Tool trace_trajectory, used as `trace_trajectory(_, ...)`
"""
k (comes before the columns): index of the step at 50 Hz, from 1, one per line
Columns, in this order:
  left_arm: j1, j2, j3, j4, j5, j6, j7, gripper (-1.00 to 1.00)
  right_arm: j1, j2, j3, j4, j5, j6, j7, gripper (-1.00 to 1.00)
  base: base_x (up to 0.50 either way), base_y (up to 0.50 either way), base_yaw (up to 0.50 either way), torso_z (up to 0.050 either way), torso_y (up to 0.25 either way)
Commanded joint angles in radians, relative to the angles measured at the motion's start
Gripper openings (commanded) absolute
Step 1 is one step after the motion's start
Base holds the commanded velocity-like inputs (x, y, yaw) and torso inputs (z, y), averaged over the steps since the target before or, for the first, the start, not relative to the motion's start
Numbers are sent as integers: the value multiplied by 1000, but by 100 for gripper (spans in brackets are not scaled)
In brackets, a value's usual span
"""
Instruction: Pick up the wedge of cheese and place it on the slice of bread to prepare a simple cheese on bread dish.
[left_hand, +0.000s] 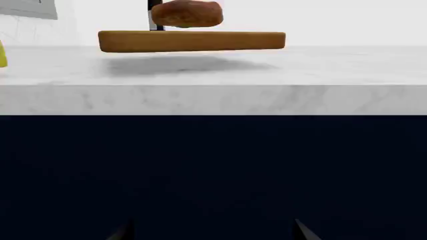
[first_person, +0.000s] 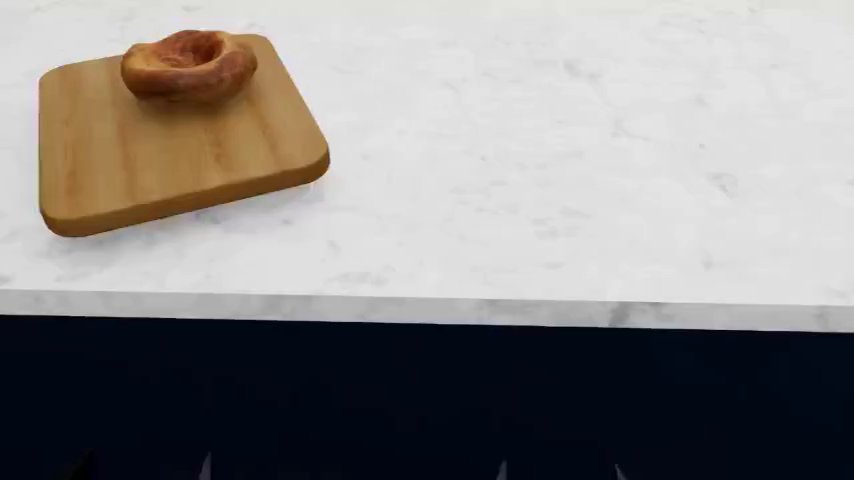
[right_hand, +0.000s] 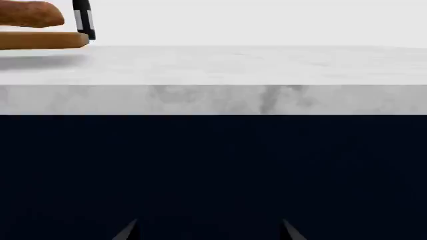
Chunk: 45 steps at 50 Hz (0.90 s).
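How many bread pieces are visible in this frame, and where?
1. The slice of bread sits at the far edge of the cutting board on the counter's left side. More could lie outside the views; none is visible.

Wooden cutting board (first_person: 174, 165): rounded corners, lying flat on the surface's far-left part. Surface (first_person: 561, 150): white, grey-veined marble with a pale front edge. Dark navy cabinet front (first_person: 427, 400) below. Black-and-white upright object (right_hand: 83, 20) behind the board, unidentifiable.

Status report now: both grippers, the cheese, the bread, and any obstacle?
Both grippers low before the counter front, empty, fingertips barely visible. Bread on cutting board. Cheese: only a yellow sliver at left wrist view's edge. Nothing blocking the marble counter.
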<state>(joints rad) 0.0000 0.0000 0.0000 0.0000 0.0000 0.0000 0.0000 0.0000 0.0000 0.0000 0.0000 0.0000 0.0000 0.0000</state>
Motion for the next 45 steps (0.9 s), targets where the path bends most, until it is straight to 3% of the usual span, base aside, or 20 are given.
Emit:
trace_trajectory(1,0,-10,11,0,-10,0,0,100,0,9,-13,0,9,0,0,100,0,0,0,0,0)
trace_trajectory(17,14,-58,50,22,-115,59,-5,100,11,50,-70,35,30,-25,83,100,0,0,0,0,0)
trace_trajectory(27,21,-76,75,28,-125,80,-9,100,11,67,-92,52,38,-47,101,100,0,0,0,50,0)
trace_trajectory(37,50,-108,94,173,-121,10,-30,100,-11,97,-116,-92,-1,43,133,100,0,0,0,50,0)
trace_trajectory(45,45,-121,105,248,-134,-37,-43,100,-4,118,-121,-84,1,14,141,100,0,0,0,50,0)
